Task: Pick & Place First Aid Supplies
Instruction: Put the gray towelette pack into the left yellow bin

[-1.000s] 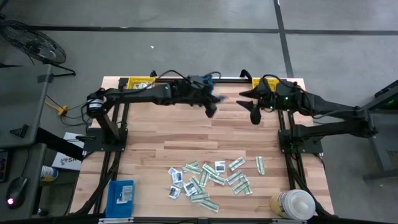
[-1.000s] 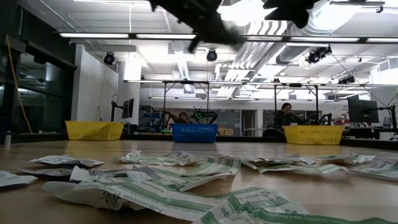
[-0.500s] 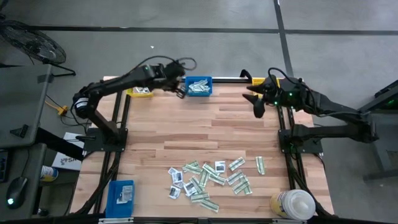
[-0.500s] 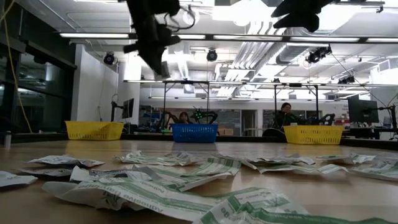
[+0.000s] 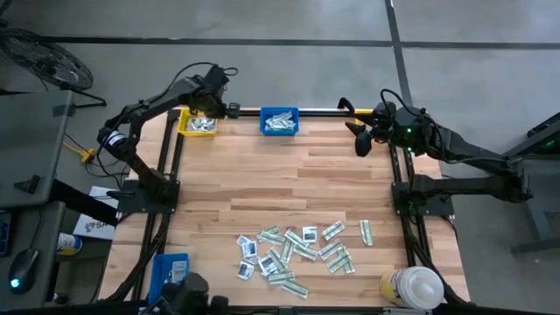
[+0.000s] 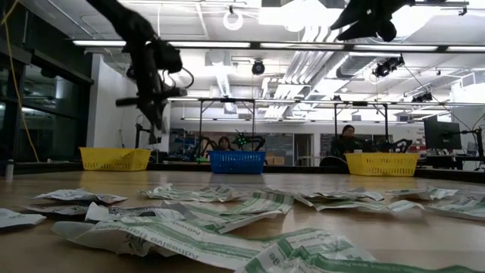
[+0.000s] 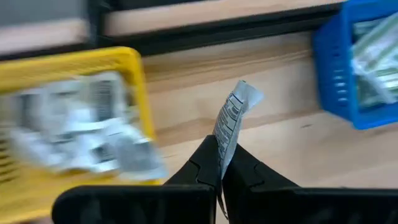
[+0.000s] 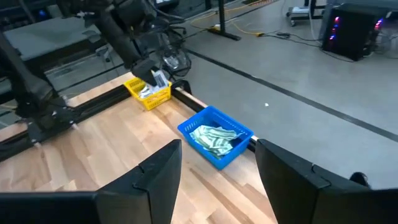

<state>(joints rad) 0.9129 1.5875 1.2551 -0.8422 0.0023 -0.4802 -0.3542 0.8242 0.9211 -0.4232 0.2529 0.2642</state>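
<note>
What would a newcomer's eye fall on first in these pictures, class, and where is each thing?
Most striking is the scatter of first aid packets on the wooden table's near part. At the far edge, the left gripper, shut on a white packet, hangs by the yellow bin, with a blue bin of green-and-white strips beside it. The right gripper waits open near the far right corner.
</note>
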